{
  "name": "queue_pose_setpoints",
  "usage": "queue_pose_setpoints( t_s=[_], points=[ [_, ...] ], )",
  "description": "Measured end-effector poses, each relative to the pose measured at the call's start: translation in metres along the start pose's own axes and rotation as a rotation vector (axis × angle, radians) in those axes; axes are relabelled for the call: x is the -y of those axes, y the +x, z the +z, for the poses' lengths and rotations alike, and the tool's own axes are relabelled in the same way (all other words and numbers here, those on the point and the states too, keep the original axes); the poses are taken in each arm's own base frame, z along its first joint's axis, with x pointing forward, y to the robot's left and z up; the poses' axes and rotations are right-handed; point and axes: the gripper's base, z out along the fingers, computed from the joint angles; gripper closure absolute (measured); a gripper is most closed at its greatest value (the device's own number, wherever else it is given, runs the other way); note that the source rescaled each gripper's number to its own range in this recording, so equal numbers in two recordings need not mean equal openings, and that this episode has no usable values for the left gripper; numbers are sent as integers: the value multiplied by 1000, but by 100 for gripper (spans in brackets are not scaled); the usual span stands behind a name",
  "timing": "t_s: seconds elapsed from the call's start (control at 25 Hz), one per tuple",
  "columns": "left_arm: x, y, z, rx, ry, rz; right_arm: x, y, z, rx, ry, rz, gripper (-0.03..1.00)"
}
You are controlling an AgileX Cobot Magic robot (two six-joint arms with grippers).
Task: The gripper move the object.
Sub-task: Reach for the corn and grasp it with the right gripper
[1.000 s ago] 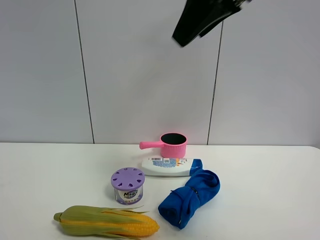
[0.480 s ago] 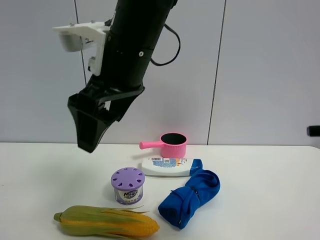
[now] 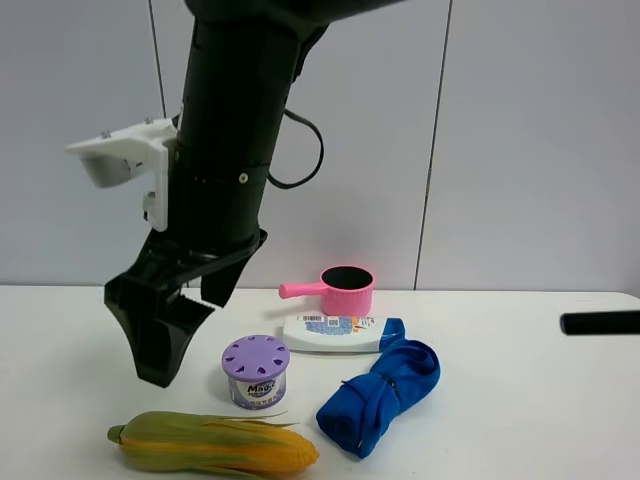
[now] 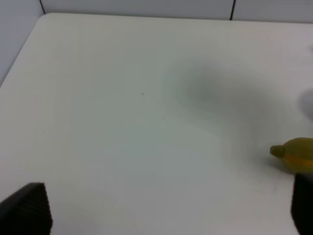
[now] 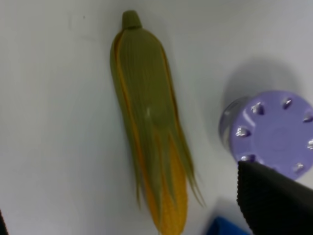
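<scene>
The right gripper (image 3: 160,352) hovered above the table, left of the purple-lidded can (image 3: 256,372) in the exterior view, touching nothing. Its jaws were spread wide. In the right wrist view one finger (image 5: 274,203) overlapped the can's lid edge and the other was only a sliver at the frame border. The ear of corn (image 3: 212,444) ran between them lower down, not gripped.

The corn lay flat on the white table (image 3: 520,420), just beside the can on its camera-facing side and apart from it. Husk covered most of it, and yellow kernels showed at the end nearer the blue cloth (image 3: 380,398). The left gripper (image 4: 161,218) sat high, well away from the can beyond the corn's stem end. Its jaws were also spread and empty.

Step judged: approach before the grasp, with the task barely begun. Finger alignment across the ear's width already looked about right, so a straight descent onto the thick middle seemed best. The can-side finger needed to drop into the gap between can and corn. That gap looked tight, and a nudge could shove the can or roll the ear. The round, husk-slick body could spin out, so the jaws should close low near the table and lift level. The white bottle (image 3: 335,334) and pink pot (image 3: 345,288) behind the can were out of the way.
</scene>
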Motion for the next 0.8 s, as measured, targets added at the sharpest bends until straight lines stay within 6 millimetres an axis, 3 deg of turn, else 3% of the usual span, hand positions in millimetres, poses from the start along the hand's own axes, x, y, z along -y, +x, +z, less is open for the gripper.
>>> queue_pose_setpoints(
  t_s=[0.24, 0.8],
  points=[
    [0, 0, 0, 0, 0, 0, -2, 2, 42, -82, -43, -27, 11],
    [0, 0, 0, 0, 0, 0, 9, 7, 101, -134, -15, -62, 11]
  ],
)
